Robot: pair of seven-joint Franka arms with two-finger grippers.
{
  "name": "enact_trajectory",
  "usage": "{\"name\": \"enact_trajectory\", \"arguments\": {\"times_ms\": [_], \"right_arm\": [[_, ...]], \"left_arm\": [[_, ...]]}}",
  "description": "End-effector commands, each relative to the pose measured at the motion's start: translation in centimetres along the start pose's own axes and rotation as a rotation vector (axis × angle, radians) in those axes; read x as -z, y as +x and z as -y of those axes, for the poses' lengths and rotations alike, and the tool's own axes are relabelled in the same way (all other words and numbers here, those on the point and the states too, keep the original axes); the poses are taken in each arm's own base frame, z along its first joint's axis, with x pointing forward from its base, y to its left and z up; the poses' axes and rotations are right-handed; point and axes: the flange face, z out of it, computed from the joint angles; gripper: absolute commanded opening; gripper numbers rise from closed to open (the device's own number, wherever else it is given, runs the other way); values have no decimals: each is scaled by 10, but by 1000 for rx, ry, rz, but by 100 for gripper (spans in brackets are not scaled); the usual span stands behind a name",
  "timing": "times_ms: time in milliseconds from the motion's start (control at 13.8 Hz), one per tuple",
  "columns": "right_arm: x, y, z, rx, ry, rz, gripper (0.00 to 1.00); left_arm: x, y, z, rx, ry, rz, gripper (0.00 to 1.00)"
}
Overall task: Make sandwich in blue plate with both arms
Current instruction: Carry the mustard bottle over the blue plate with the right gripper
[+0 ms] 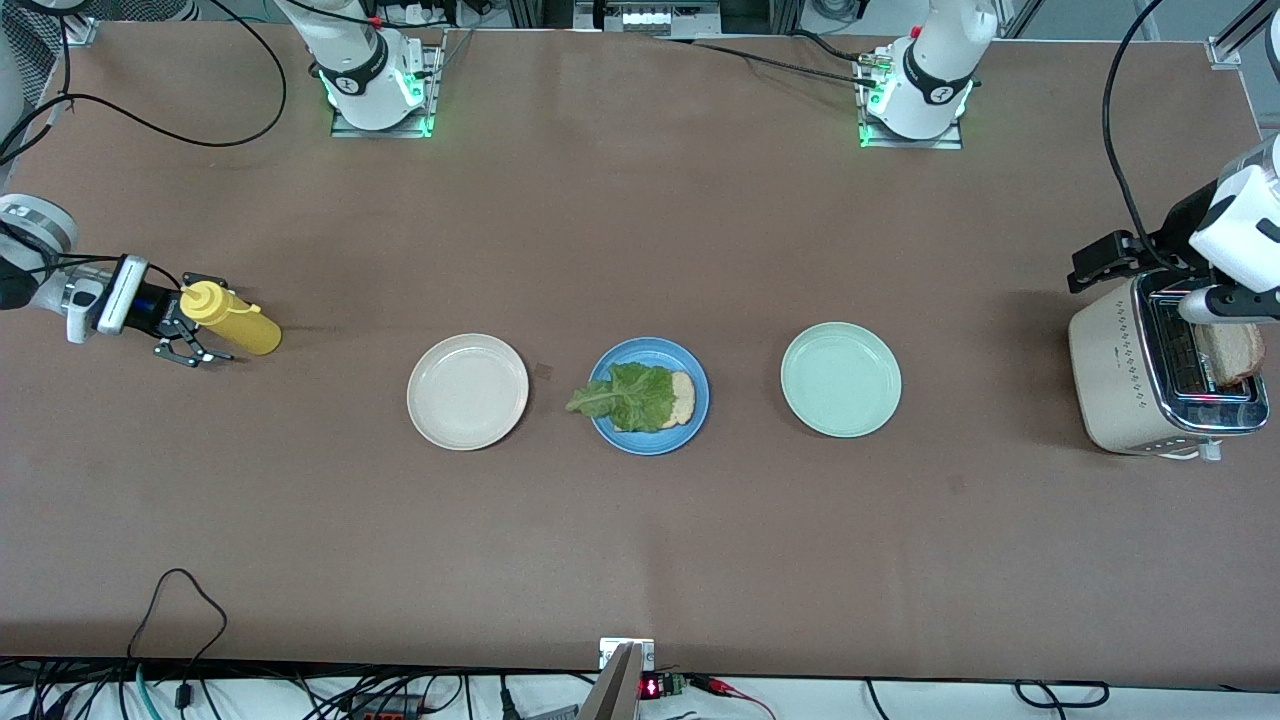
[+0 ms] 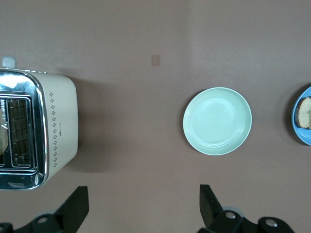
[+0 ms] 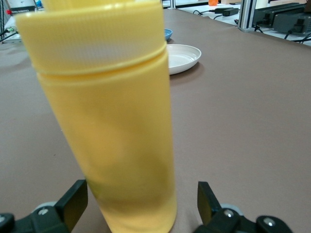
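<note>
Bread slice (image 1: 682, 398) under ruffled green lettuce (image 1: 625, 397) sits on the round blue plate (image 1: 650, 437) mid-table; top slice (image 1: 1232, 352) remains in the cream toaster (image 1: 1120, 375). Left gripper (image 2: 143, 206) hangs spread above it; right gripper (image 3: 141, 204) spread around the yellow squeeze bottle (image 1: 232, 318).

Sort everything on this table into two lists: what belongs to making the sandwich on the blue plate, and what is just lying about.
Belongs to the job:
blue plate
bread slice and lettuce leaf on it
toaster holding a second bread slice
left pincer, over the toaster
right pincer, open around the yellow squeeze bottle

Lying about:
beige plate
mint-green plate
</note>
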Motion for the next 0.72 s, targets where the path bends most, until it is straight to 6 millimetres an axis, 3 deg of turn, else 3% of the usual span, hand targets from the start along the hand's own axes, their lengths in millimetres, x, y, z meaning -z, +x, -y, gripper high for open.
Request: {"name": "enact_trajectory", "arguments": {"times_ms": [0, 145, 362, 434, 506, 579, 651], "right_arm": [[-9, 0, -4, 28, -1, -51, 100], [-15, 0, -5, 32, 7, -61, 100], [-26, 5, -8, 37, 21, -67, 100], [-29, 6, -9, 39, 25, -69, 88], [-30, 8, -10, 41, 28, -69, 53], [-35, 10, -11, 43, 35, -65, 29], [-39, 12, -14, 46, 42, -57, 16]], "left_arm": [[1, -5, -4, -8, 32, 4, 100], [4, -4, -18, -27, 35, -8, 100], [6, -3, -23, -31, 33, -14, 100], [4, -2, -25, -33, 34, -11, 100], [1, 0, -26, -34, 32, -5, 100], [-1, 2, -26, -34, 31, -3, 100], [-2, 3, -26, -34, 31, -8, 100]]}}
